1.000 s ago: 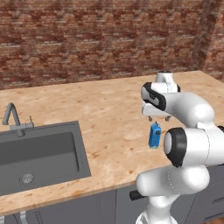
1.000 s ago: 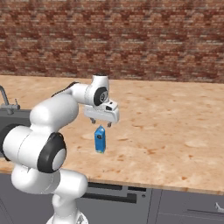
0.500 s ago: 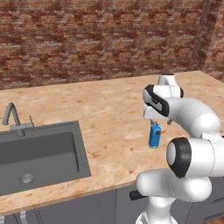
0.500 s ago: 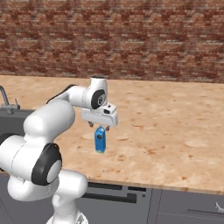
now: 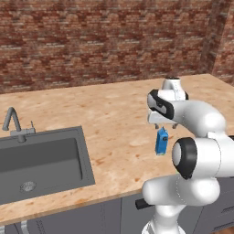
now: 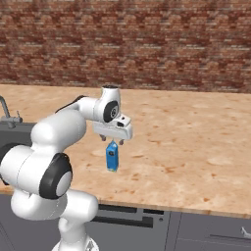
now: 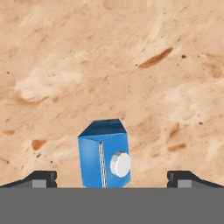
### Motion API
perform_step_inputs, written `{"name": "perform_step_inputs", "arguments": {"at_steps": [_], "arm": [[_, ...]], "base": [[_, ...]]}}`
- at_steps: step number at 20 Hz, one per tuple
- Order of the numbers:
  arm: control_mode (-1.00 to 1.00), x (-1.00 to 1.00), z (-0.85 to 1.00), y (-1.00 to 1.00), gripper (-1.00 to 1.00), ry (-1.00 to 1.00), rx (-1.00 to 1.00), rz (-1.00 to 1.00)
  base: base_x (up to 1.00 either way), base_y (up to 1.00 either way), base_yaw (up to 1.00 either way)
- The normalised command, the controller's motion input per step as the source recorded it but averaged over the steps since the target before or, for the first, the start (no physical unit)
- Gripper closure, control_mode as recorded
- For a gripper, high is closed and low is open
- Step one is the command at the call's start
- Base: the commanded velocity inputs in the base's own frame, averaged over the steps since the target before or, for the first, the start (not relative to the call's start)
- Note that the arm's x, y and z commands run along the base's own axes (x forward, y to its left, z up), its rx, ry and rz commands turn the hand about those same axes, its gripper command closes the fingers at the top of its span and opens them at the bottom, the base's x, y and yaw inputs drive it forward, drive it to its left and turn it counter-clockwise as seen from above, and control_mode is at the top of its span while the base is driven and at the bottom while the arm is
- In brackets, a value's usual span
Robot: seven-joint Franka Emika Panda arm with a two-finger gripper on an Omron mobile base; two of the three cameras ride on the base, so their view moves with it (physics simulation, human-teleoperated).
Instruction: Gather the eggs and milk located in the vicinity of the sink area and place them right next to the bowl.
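Right, from my station I see the claw (image 6: 112, 141) hanging directly above the milk (image 6: 112, 157), pointed straight down at the counter (image 6: 196, 142). Its jaws are spread to their full width and they hold nothing; in the hand view the two dark fingertips (image 7: 41, 178) sit far out to either side of the blue carton (image 7: 105, 153), with bare counter showing between each tip and the carton's walls. The milk stands upright on the speckled tan countertop just below the claw, its peaked top facing up toward the hand camera and a round pale cap visible on one sloped face. In the left base view the carton (image 5: 161, 140) sits just under the claw (image 5: 164, 127), close to the front edge of the counter. The sink (image 5: 41, 164), a dark grey sunken basin with a round drain and a thin curved tap (image 5: 13, 123), lies well apart from the claw, off toward the arm's left. A brick wall (image 6: 147, 44) runs behind the counter, beyond the claw.
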Motion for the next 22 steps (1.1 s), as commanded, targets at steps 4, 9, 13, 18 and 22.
{"name": "perform_step_inputs", "arguments": {"at_steps": [4,9,13,18,22], "arm": [[-1.0,0.0,-0.01,0.0,-1.0,0.04,0.0,0.0],[-1.0,0.0,-0.17,0.0,-1.0,0.01,0.0,0.0],[-1.0,0.0,-0.5,0.0,-1.0,0.0,0.0,0.0],[-1.0,0.0,-0.35,0.0,-1.0,0.0,0.0,0.0],[-1.0,-0.04,-0.14,0.0,-1.0,0.0,0.0,0.0]], "base": [[0.0,0.0,0.0],[0.0,0.0,0.0],[0.0,0.0,0.0],[0.0,0.0,0.0],[0.0,0.0,0.0]]}}
